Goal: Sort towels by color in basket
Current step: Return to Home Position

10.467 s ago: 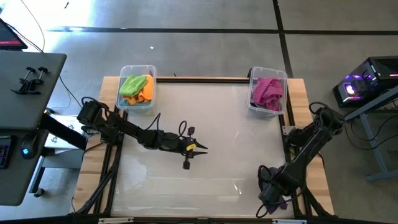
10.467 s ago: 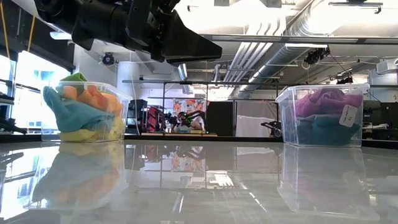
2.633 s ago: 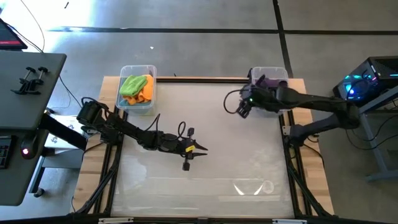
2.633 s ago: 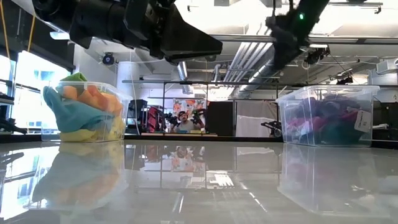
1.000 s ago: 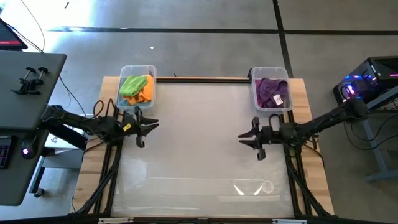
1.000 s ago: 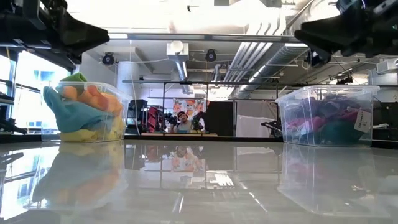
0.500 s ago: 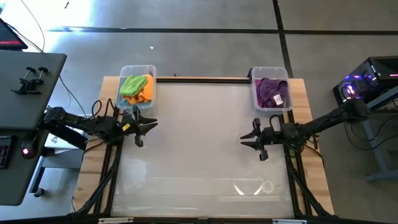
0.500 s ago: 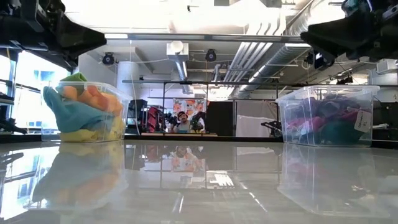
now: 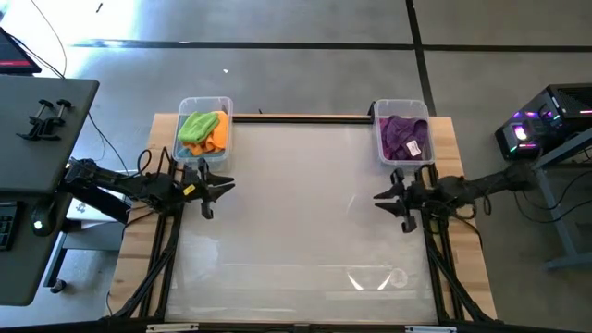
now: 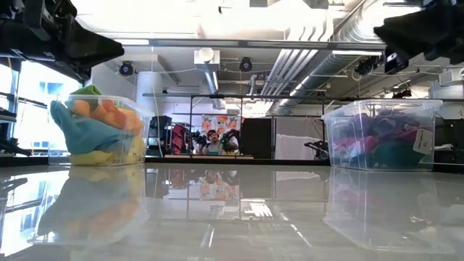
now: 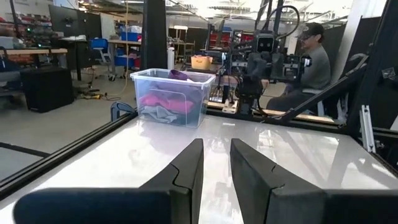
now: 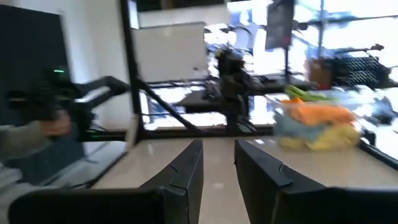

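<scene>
The towels lie in two clear bins at the table's far edge. The left bin (image 9: 202, 131) shows lime green and orange on top, and in the low view light blue and yellow (image 10: 98, 138) beneath. The right bin (image 9: 404, 139) has a purple towel on top, and pink and teal cloth (image 10: 377, 138) shows through its wall. My left gripper (image 9: 231, 184) hovers just in front of the left bin and points right, narrowly open and empty (image 11: 216, 155). My right gripper (image 9: 377, 196) hovers near the right edge, in front of the right bin, and points left, narrowly open and empty (image 12: 217, 158).
The glossy white tabletop (image 9: 296, 213) stretches between the two grippers, with wooden margins on both sides. A person (image 11: 309, 59) sits beyond the table's right side. A desk (image 9: 42, 120) stands to the left and a computer (image 9: 536, 125) to the right.
My right gripper has risen and moved toward the table's far edge, now level and pointing left. The towels and bins have stayed where they were.
</scene>
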Tool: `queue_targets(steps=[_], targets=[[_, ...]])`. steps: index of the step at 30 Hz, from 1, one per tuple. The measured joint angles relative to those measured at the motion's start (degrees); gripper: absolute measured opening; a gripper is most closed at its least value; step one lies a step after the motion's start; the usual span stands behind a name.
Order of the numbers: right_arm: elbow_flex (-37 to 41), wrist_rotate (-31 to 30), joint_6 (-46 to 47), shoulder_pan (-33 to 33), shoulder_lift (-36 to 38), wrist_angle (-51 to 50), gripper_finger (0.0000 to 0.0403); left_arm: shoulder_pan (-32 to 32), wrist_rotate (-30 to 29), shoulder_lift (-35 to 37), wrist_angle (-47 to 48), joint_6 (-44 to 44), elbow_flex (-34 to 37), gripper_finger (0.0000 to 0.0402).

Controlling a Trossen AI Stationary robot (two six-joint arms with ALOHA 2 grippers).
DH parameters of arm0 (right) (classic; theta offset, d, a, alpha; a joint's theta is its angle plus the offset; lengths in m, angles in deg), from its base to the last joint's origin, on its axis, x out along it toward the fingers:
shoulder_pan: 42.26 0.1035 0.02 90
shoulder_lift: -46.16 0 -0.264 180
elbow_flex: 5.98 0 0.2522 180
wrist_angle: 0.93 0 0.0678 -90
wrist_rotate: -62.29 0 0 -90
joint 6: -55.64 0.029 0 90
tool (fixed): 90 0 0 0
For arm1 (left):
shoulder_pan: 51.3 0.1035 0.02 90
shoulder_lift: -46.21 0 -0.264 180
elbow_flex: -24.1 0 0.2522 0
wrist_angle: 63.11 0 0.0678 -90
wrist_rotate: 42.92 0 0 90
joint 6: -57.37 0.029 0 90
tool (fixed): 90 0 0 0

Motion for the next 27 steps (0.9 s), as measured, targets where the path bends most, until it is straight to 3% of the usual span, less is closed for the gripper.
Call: queue_targets(steps=[7,17,25,27], targets=[[-0.63,2.39,-2.42,0.02,11.2,-9.62,0.0087,0.01,-0.43,0.0,0.4,0.54,0.0,0.0066],[-8.66,-1.86,0.27,-2.11,11.37,-26.9,0.0087,0.02,-1.01,0.0,1.52,0.54,0.0,0.0066],[-4.61,1.89,6.18,-6.06,11.3,-24.32,0.0087,0.02,-0.95,0.0,2.26,-0.17,0.0,0.0066],[-2.34,2.2,7.13,-6.9,11.34,-21.44,0.0087,0.02,1.42,0.0,2.95,-0.78,0.0,0.0065]])
